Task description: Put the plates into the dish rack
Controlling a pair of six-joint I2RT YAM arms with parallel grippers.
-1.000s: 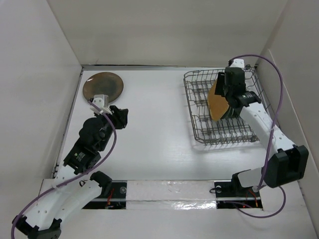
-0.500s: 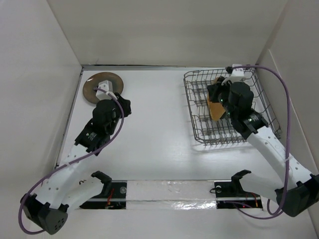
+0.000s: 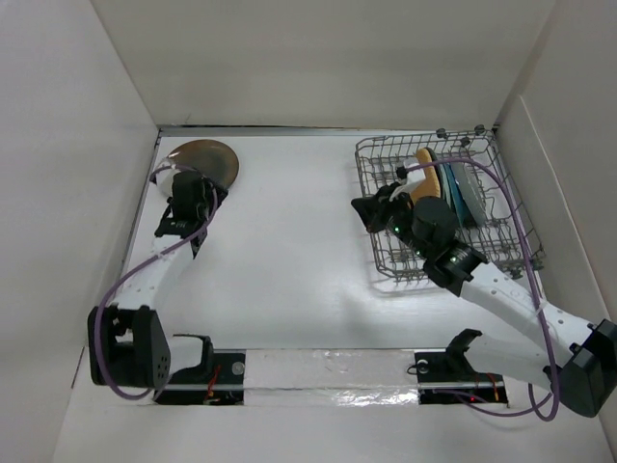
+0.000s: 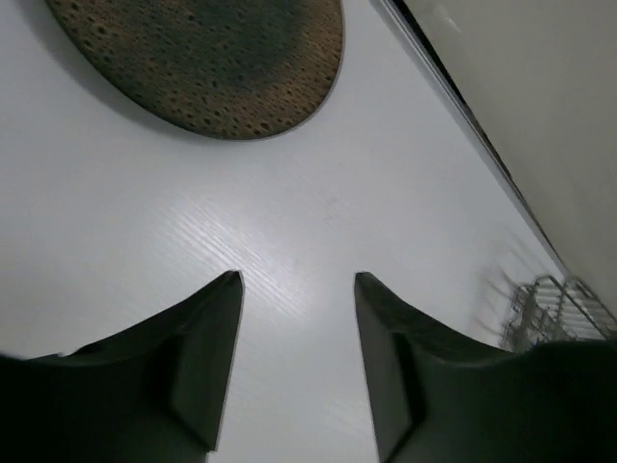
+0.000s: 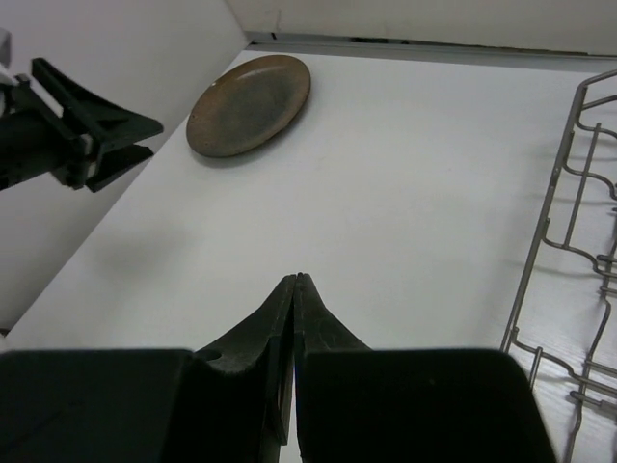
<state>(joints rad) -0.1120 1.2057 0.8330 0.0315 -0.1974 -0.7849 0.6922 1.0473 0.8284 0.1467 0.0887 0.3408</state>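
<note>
A dark brown round plate point(image 3: 201, 159) lies flat at the far left of the table, also seen in the right wrist view point(image 5: 249, 104) and the left wrist view point(image 4: 202, 58). My left gripper point(image 3: 202, 207) hovers just on the near side of it, open and empty point(image 4: 297, 280). The dish rack point(image 3: 386, 246) stands at the right. In it a tan plate point(image 3: 427, 169) and a teal plate point(image 3: 469, 190) stand on edge. My right gripper point(image 3: 366, 212) is at the rack's left edge, shut on nothing point(image 5: 295, 280).
White walls close in the table on the left, back and right. The rack's wire rim point(image 5: 554, 241) shows at the right of the right wrist view. My left gripper point(image 5: 125, 140) shows there by the left wall.
The right gripper has left the tan plate standing in the rack, pulled out to the rack's left side and shut. The left gripper has come down toward the brown plate and opened.
</note>
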